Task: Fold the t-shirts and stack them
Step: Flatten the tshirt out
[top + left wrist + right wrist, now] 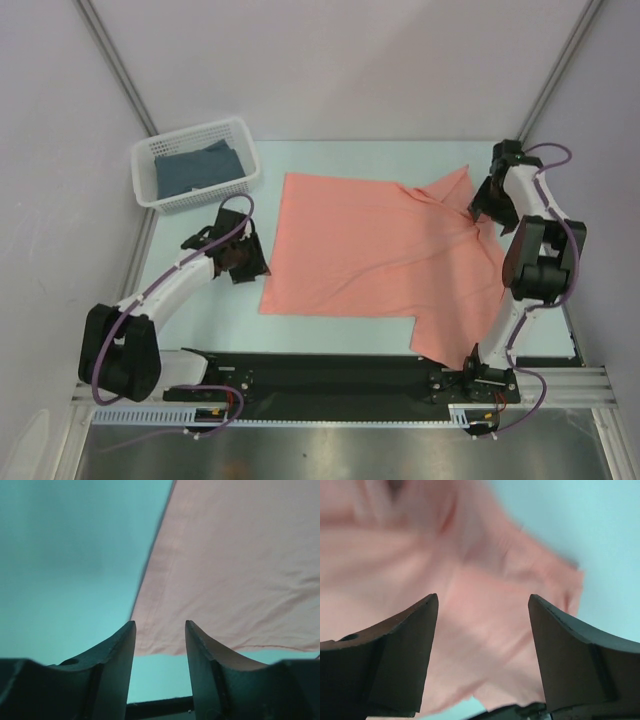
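top view, shirt: the salmon-pink t-shirt (370, 245) lies spread on the table (330, 160); its long axis runs left to right, straight edge toward the left arm, sleeves and puckered cloth toward the right arm
top view, other garment: the slate-blue t-shirt (195, 168) sits in the white lattice basket (200, 198) at far left, well apart from the pink one
top view, arms: the left gripper (248, 262) is low, just beside the shirt's left edge, forearm stretched forward; the right gripper (480, 212) is over the puckered right edge, elbow folded high, wrist tipped down
left wrist view: left gripper (160, 627) with jaws partly apart, nothing between; the shirt's corner (240, 565) lies just ahead and to the right, bare table (65, 555) to the left
right wrist view: blurred; right gripper (482, 600) with jaws wide, clamping nothing; rumpled pink cloth (420, 555) directly below
judgement: both arms are near an end; the fold looks barely begun
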You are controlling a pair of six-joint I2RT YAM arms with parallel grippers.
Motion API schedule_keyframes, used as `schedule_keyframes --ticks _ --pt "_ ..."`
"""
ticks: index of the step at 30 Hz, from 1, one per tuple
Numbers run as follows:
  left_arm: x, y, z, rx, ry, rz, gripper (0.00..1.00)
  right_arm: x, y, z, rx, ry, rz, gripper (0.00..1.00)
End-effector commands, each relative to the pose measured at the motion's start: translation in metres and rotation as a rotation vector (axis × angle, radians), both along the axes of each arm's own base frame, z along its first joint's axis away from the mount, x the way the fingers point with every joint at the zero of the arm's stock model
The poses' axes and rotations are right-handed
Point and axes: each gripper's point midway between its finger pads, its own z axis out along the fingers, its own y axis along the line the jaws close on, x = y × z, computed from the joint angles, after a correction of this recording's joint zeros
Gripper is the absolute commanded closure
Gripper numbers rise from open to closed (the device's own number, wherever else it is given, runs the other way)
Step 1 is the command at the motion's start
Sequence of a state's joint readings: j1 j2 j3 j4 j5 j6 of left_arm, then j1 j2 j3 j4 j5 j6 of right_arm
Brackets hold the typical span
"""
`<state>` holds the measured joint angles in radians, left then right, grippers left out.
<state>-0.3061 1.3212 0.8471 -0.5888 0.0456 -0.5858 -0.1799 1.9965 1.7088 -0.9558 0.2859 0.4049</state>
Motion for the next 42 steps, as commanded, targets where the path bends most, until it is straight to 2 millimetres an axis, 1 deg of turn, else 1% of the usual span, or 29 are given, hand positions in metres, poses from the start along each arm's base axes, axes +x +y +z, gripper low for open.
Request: schedule_keyframes --ticks 1,2,3,4,5,6,7,8,9,11,12,16,18,22,23,28,32,34,35,37,38,40,41,42 --pt "-0.029 0.005 -0.010 -0.013 0.086 0.099 0.48 -0.025 0.077 0.006 0.169 -0.050 0.116 0.23" --pt "-0.034 0.006 -0.012 -0.010 0.101 0.111 0.46 -0.031 0.090 0.006 0.195 -0.052 0.141 0.23" --pt "-0.041 0.007 -0.015 -0.004 0.124 0.121 0.46 -0.047 0.106 -0.009 0.223 -0.002 0.177 0.23" --pt "-0.043 0.007 -0.017 -0.014 0.133 0.147 0.46 -0.049 0.126 -0.013 0.224 -0.004 0.244 0.23" --pt "-0.045 0.006 -0.017 -0.026 0.130 0.158 0.47 -0.056 0.134 -0.017 0.215 0.011 0.274 0.23" --pt "-0.049 0.006 -0.021 -0.032 0.136 0.164 0.49 -0.067 0.137 -0.023 0.206 0.027 0.285 0.23" --pt "-0.050 0.005 -0.022 -0.044 0.141 0.186 0.51 -0.066 0.149 -0.025 0.222 0.009 0.322 0.23" --pt "-0.052 0.005 -0.022 -0.049 0.140 0.197 0.53 -0.067 0.153 -0.025 0.237 0.008 0.344 0.24" --pt "-0.057 0.005 -0.028 -0.051 0.154 0.208 0.55 -0.068 0.155 -0.024 0.239 0.004 0.350 0.25" --pt "-0.062 0.004 -0.034 -0.070 0.176 0.239 0.56 -0.071 0.156 -0.026 0.249 0.007 0.358 0.25" --pt "-0.068 0.004 -0.041 -0.071 0.202 0.249 0.57 -0.071 0.156 -0.026 0.251 0.010 0.366 0.25" --pt "-0.083 0.001 -0.053 -0.090 0.263 0.299 0.56 -0.071 0.155 -0.021 0.243 0.005 0.371 0.25" --pt "-0.088 0.003 -0.058 -0.090 0.277 0.318 0.56 -0.073 0.155 -0.022 0.246 0.010 0.375 0.25" --pt "-0.087 0.004 -0.065 -0.078 0.289 0.340 0.55 -0.074 0.157 -0.029 0.254 0.020 0.376 0.27" --pt "-0.085 0.006 -0.067 -0.064 0.288 0.346 0.55 -0.074 0.157 -0.032 0.255 0.026 0.373 0.27" --pt "-0.070 0.003 -0.067 -0.058 0.268 0.342 0.55 -0.071 0.160 -0.038 0.263 0.034 0.377 0.30" --pt "-0.070 0.003 -0.072 -0.057 0.273 0.346 0.55 -0.069 0.161 -0.042 0.264 0.044 0.374 0.30" --pt "-0.071 0.005 -0.078 -0.042 0.278 0.346 0.62 -0.068 0.161 -0.046 0.265 0.055 0.374 0.30" --pt "-0.071 0.006 -0.081 -0.030 0.287 0.346 0.72 -0.068 0.162 -0.047 0.263 0.059 0.377 0.29" --pt "-0.069 0.007 -0.083 -0.019 0.283 0.324 0.82 -0.068 0.165 -0.053 0.266 0.075 0.381 0.30" --pt "-0.065 0.006 -0.082 -0.019 0.273 0.316 1.00 -0.068 0.165 -0.056 0.267 0.082 0.377 0.31" --pt "-0.059 0.006 -0.078 -0.013 0.252 0.294 1.00 -0.067 0.164 -0.065 0.273 0.099 0.355 0.45" --pt "-0.057 0.005 -0.076 -0.016 0.242 0.284 0.99 -0.064 0.165 -0.066 0.275 0.094 0.347 0.61" --pt "-0.046 0.009 -0.068 0.010 0.193 0.278 1.00 -0.060 0.167 -0.068 0.277 0.082 0.341 0.65"
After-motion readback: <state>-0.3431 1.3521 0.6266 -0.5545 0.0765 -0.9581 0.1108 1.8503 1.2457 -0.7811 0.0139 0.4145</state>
